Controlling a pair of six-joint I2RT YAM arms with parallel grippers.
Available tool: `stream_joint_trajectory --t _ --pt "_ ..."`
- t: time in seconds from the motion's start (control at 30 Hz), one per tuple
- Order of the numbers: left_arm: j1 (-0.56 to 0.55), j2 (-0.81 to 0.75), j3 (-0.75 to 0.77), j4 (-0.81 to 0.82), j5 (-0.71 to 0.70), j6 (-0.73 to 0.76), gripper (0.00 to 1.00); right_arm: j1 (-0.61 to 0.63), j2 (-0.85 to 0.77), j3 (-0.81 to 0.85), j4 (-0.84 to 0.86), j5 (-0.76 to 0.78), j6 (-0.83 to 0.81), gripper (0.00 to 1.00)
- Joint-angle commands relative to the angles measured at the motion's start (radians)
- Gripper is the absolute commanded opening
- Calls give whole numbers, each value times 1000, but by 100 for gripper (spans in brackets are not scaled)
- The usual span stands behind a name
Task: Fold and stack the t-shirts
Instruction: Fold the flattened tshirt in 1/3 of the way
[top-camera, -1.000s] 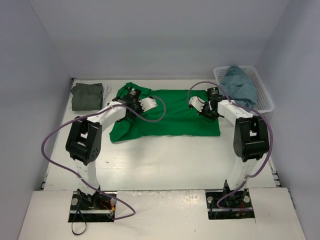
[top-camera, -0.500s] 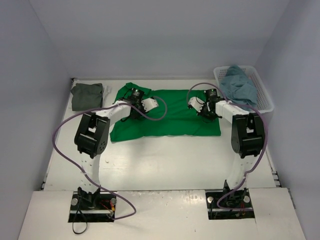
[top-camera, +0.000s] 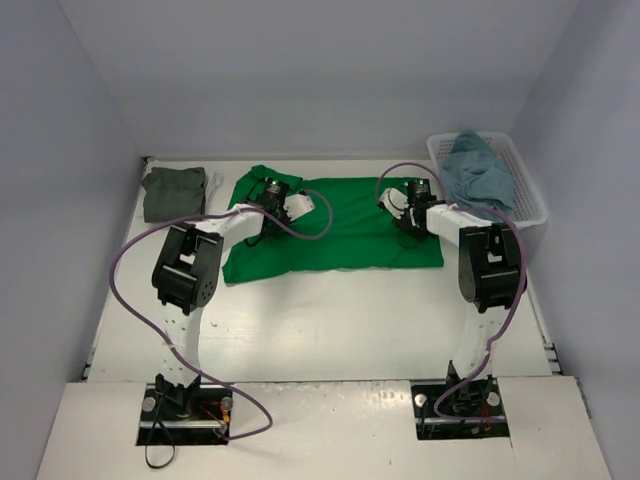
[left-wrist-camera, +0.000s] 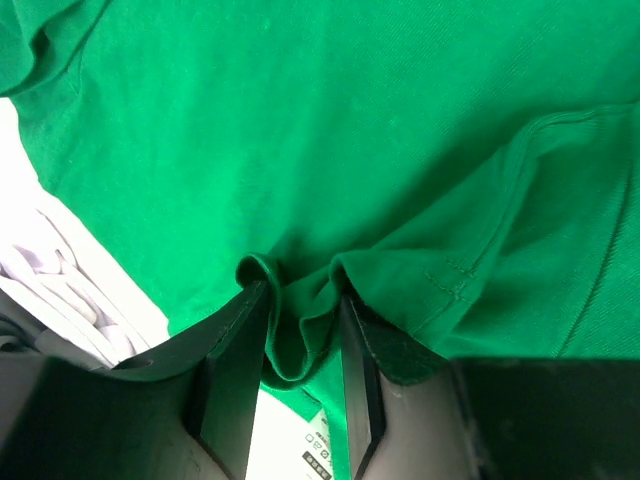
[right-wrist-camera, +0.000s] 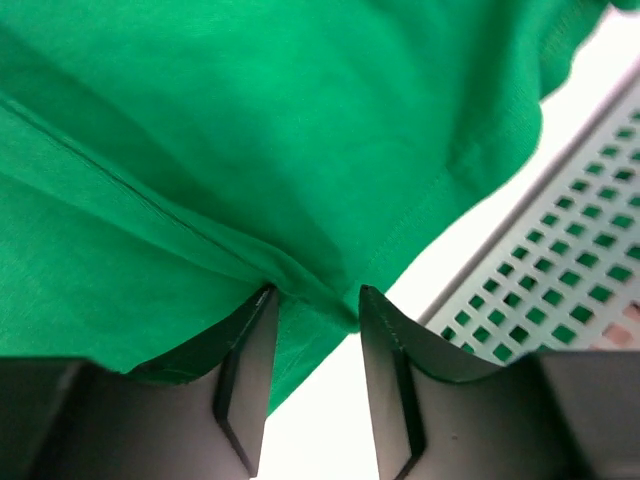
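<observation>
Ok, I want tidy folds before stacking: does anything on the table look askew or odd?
The bright green cloth t-shirt is not square: its left end is bunched, a flap sticking out toward the far left, and its near edge slants. The dusty blue shirt lies crumpled, unfolded, in the white slatted plastic basket.

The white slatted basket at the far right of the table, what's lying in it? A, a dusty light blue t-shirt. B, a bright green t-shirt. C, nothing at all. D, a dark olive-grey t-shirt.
A: the top view shows a crumpled dusty light blue t-shirt in the white slatted basket, while the bright green t-shirt lies spread on the table and the olive-grey t-shirt sits far left.
</observation>
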Motion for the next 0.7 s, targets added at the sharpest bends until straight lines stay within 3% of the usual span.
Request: stream_joint_trajectory --t 0.0,0.27,0.5,0.63,0.67 --pt "9 -48 -1 49 -29 -33 29 0 4 -18 50 93 87 36" --pt "9 -71 -32 75 -43 -47 29 0 -65 -27 176 147 216 37" --pt "9 -160 -93 100 -65 -76 31 5 -169 -30 126 105 289 37" --pt "9 -238 -124 106 -60 -123 38 12 -234 -47 87 46 328 37" --pt "9 -271 -130 104 -52 -134 43 16 -251 -53 78 35 332 37"
